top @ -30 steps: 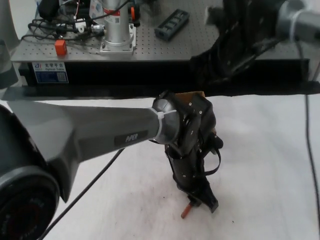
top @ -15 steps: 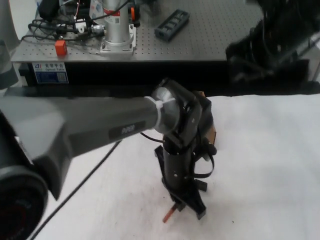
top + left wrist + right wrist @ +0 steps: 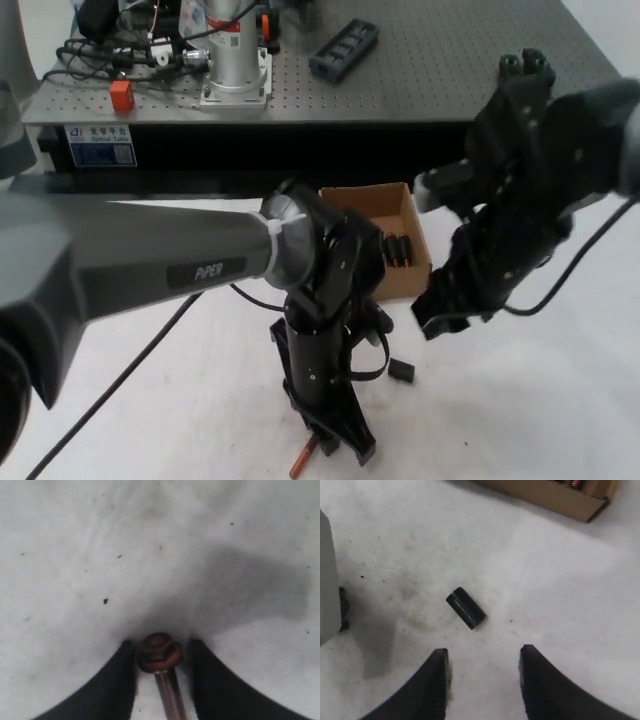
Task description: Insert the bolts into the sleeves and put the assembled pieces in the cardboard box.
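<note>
The cardboard box (image 3: 362, 205) sits on the table (image 3: 540, 400), with assembled pieces (image 3: 397, 248) lying inside along the box's right wall. In front of the box, near its front right corner, a lone sleeve (image 3: 401, 370) lies on the table, and the right pincer (image 3: 440, 320) hangs just before that same corner, near the sleeve. Farther in front of the box and to its left, the left pincer (image 3: 345, 445) points down at the table with a bolt (image 3: 300, 465) between its fingers.
</note>
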Robot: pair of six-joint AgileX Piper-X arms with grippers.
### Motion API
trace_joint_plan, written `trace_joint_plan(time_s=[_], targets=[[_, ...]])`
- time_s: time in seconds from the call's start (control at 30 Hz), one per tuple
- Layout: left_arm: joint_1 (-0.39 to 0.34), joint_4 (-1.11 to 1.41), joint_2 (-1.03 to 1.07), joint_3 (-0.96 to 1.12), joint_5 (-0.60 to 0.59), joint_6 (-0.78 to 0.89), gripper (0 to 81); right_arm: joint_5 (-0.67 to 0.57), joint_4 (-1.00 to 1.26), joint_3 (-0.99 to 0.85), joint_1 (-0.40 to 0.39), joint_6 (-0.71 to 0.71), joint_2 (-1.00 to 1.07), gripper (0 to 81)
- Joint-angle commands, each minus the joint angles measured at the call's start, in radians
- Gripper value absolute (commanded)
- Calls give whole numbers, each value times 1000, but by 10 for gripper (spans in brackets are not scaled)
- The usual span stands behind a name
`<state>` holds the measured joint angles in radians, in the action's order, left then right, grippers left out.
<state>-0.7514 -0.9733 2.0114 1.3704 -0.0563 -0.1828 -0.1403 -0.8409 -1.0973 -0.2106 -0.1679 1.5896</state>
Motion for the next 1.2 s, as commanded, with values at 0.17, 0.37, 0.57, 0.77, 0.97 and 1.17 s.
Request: trace_joint_plan(time_s=[0.17, 0.37, 0.57, 0.77, 0.97, 1.17], targets=[[3, -102, 32, -36, -7, 25, 378, 41, 87, -18, -83, -122, 181, 328], [3, -106, 32, -36, -7, 25, 291, 64, 112, -36, -106, -151, 253, 328], [3, -95, 32, -36, -7, 25, 117, 85, 144, -37, -106, -163, 290, 328], [4, -67, 32, -36, -7, 21, 6, 107, 151, -37, -106, -169, 303, 162], [17, -22, -37, -36, -7, 37, 6, 107, 162, -37, -93, -133, 297, 34], [83, 202, -261, -141, -109, 155, 6, -25, 225, 29, 6, -83, 137, 34]])
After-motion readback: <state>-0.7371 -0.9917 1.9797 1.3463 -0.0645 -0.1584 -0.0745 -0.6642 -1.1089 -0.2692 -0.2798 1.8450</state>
